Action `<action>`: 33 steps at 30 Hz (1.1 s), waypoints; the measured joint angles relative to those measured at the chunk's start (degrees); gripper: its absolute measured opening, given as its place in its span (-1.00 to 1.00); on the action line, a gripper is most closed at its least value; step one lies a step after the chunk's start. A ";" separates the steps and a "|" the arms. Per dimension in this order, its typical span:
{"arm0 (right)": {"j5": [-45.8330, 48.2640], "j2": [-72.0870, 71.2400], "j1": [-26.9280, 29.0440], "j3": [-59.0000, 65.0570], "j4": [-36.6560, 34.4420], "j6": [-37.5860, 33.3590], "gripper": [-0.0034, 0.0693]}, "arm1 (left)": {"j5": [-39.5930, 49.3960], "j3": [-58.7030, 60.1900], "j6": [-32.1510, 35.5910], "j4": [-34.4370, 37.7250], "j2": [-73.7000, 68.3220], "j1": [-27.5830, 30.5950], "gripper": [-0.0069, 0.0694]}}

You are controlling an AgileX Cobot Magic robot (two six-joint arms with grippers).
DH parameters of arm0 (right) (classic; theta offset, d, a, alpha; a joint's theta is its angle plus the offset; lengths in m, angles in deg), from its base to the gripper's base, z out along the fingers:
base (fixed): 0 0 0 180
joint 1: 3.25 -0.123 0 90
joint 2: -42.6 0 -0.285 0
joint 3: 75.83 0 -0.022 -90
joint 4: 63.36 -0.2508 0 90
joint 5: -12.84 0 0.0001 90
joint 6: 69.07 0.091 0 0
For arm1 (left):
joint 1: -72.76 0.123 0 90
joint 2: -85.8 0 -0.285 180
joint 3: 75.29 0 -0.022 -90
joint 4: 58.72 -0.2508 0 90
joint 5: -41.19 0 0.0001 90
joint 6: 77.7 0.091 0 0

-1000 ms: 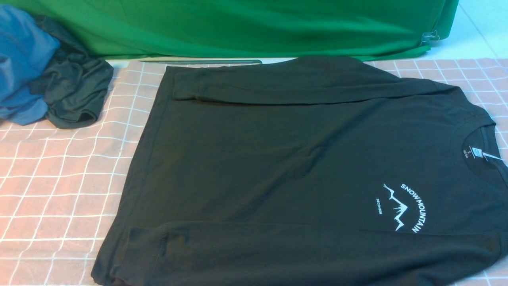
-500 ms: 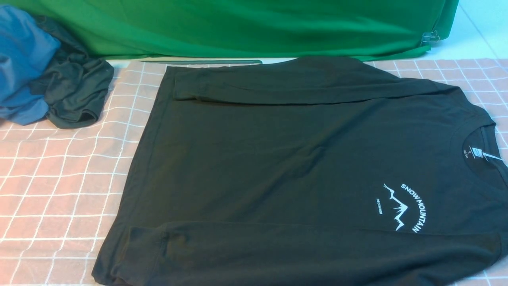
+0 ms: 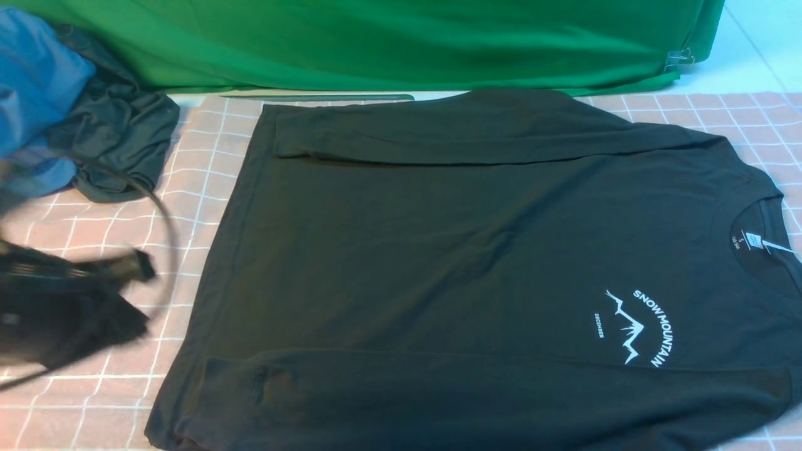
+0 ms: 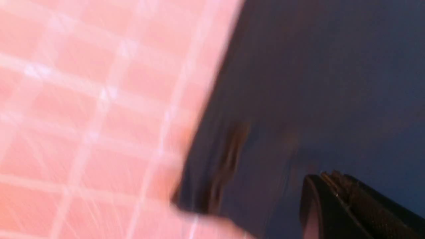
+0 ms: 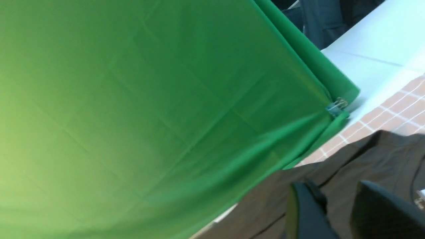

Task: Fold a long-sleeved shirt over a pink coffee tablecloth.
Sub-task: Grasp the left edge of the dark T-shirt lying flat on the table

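A green cloth [image 3: 376, 44] hangs at the back, and the pink tablecloth [image 3: 94, 250] covers the table. The shirt [image 3: 470, 250] lies flat on the tablecloth. Its neck is to the right and both sleeves are laid over its body. A blue garment [image 3: 37, 94] and a dark garment [image 3: 119, 144] sit in a heap at the far left, apart from the shirt. A moment ago no arm showed in the front view. Now the left arm [image 3: 62, 307] comes in from the left, blurry, beside the shirt's hem. The left gripper [image 4: 328, 186] is clenched on nothing, beside a corner of the shirt. The right gripper [image 5: 332, 192] has its jaws apart and empty, outside the front view. The shirt has not moved. So the next fold is likely about to start from the hem end, and the left gripper must open first.
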State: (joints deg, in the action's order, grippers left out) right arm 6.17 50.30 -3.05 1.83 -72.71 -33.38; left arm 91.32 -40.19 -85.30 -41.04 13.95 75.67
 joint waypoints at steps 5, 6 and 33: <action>-0.56 0.00 0.00 0.00 0.00 1.64 -0.23 | -0.13 0.12 3.48 1.98 -8.53 0.00 -0.78; -0.69 0.00 0.00 0.00 0.00 1.69 -0.23 | -0.81 0.39 3.72 1.91 -9.56 -0.16 -0.78; 52.23 42.89 -8.00 -39.52 -1.33 -40.30 -0.80 | -10.62 1.49 -4.68 -14.75 -13.03 -13.11 -0.57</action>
State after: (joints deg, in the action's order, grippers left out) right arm 58.39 93.19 -11.05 -37.70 -74.04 -73.67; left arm 80.71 -38.70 -89.98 -55.79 0.91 62.55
